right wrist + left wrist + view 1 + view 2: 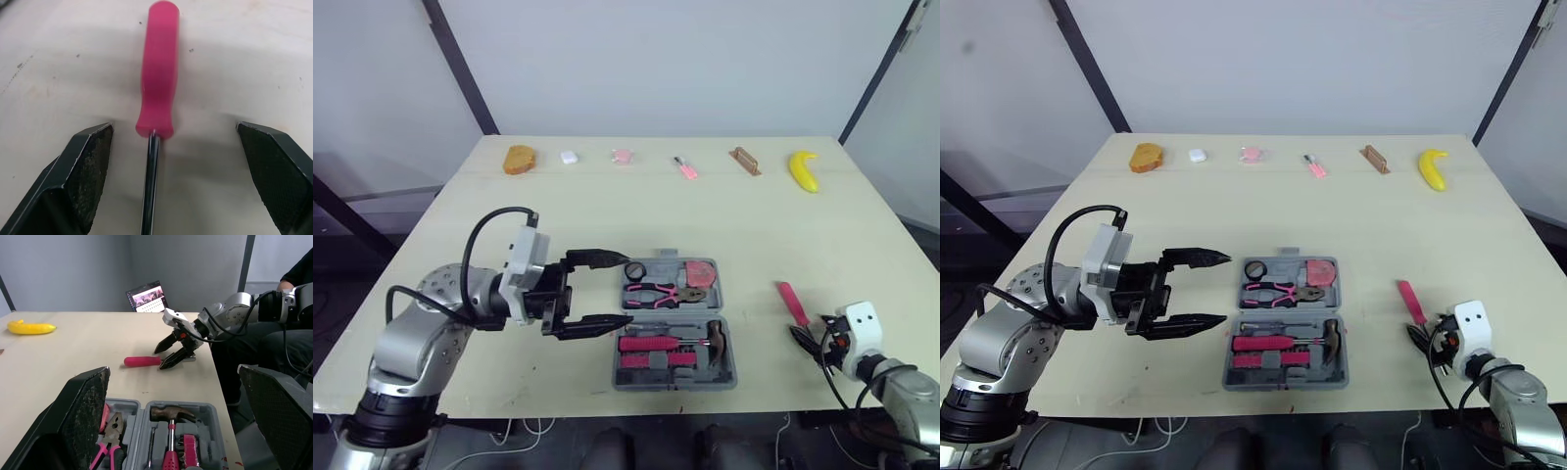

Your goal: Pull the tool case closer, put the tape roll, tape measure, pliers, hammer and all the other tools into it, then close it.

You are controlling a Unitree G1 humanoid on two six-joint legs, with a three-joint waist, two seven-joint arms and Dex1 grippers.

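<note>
The grey tool case lies open near the table's front edge. It holds pink-handled pliers, a round black tape roll, a pink tape measure and a hammer. My left gripper is open just left of the case, its tips at the case's edge with nothing between them. A pink-handled screwdriver lies on the table right of the case. My right gripper is open and low over the table, with its fingers on either side of the screwdriver's metal shaft.
Along the far edge lie a bread piece, a small white item, a pink item, a small pink tool, a wooden block and a banana. A person sits beyond the front edge.
</note>
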